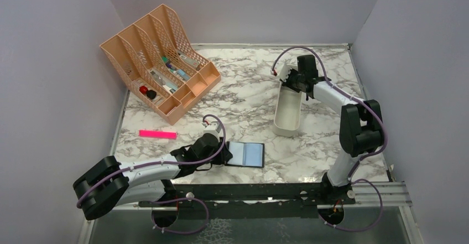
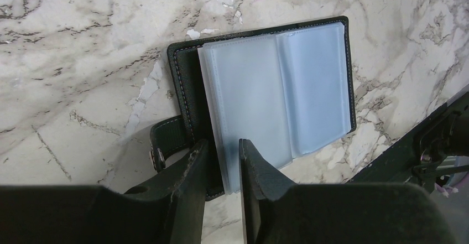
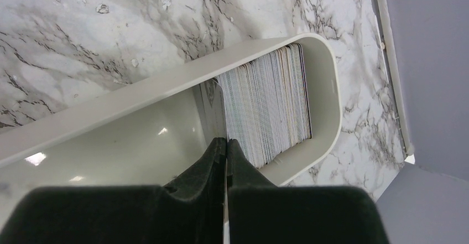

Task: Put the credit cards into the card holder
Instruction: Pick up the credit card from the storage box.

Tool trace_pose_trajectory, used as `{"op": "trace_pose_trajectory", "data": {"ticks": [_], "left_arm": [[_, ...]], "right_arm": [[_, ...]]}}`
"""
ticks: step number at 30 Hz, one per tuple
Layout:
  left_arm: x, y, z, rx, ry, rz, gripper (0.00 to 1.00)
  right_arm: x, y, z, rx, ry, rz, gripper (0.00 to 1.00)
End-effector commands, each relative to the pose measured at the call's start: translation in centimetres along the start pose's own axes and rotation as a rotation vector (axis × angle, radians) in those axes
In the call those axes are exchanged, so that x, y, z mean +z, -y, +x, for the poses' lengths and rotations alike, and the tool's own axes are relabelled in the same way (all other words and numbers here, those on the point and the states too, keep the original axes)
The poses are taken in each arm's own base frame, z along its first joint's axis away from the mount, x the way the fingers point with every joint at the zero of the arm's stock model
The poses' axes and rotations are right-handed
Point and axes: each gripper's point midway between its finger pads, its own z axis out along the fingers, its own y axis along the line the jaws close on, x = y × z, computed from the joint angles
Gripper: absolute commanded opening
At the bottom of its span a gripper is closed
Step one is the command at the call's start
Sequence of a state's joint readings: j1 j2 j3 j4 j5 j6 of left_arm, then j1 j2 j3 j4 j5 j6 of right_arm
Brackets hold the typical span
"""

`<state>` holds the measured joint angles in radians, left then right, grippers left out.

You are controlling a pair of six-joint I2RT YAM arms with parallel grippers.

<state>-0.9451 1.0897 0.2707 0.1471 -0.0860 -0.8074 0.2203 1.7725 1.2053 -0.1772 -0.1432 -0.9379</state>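
Note:
The card holder point(image 1: 247, 154) is a black wallet lying open on the marble near the front, its clear sleeves point(image 2: 276, 89) facing up. My left gripper point(image 1: 224, 152) hovers at its left edge. Its fingers stand a little apart over the corner of the sleeves point(image 2: 224, 144) and hold nothing. The credit cards point(image 3: 265, 105) stand on edge as a thick stack at the far end of a white oblong tray point(image 1: 287, 111). My right gripper point(image 1: 296, 83) reaches into the tray point(image 3: 326, 89). It is shut point(image 3: 226, 141) on the front card point(image 3: 213, 108) of the stack, whose thin edge shows between the fingers.
A peach mesh desk organiser point(image 1: 160, 61) with small items stands at the back left. A pink marker point(image 1: 157, 134) lies on the marble behind the left arm. Grey walls close in the left, back and right sides.

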Motion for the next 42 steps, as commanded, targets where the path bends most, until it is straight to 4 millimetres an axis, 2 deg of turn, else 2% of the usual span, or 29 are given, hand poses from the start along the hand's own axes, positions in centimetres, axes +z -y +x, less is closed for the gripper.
{"op": "trace_pose_trajectory", "data": {"ticks": [1, 7, 11, 14, 21, 26, 42], "left_arm": [[-0.3, 0.2, 0.6, 0.000, -0.018, 0.018, 0.30], [-0.3, 0.2, 0.5, -0.002, -0.014, 0.020, 0.30], [-0.4, 0.3, 0.5, -0.002, -0.014, 0.020, 0.30], [-0.4, 0.3, 0.4, -0.003, -0.014, 0.019, 0.30], [-0.4, 0.2, 0.5, -0.013, -0.015, 0.017, 0.30], [-0.4, 0.2, 0.6, -0.015, -0.016, 0.020, 0.31], [-0.4, 0.1, 0.7, -0.018, -0.017, 0.019, 0.31]], "right_arm": [[0.6, 1.6, 0.4, -0.015, -0.014, 0.042, 0.06], [1.5, 2.2, 0.8, -0.049, -0.032, 0.058, 0.12], [1.5, 2.6, 0.6, -0.052, -0.027, 0.070, 0.07], [1.5, 2.3, 0.4, -0.053, -0.015, 0.056, 0.08], [0.9, 2.3, -0.1, -0.050, 0.002, 0.045, 0.11], [0.7, 2.5, -0.3, -0.046, 0.006, 0.047, 0.02], [-1.4, 3.2, -1.3, -0.014, 0.010, 0.050, 0.04]]}}
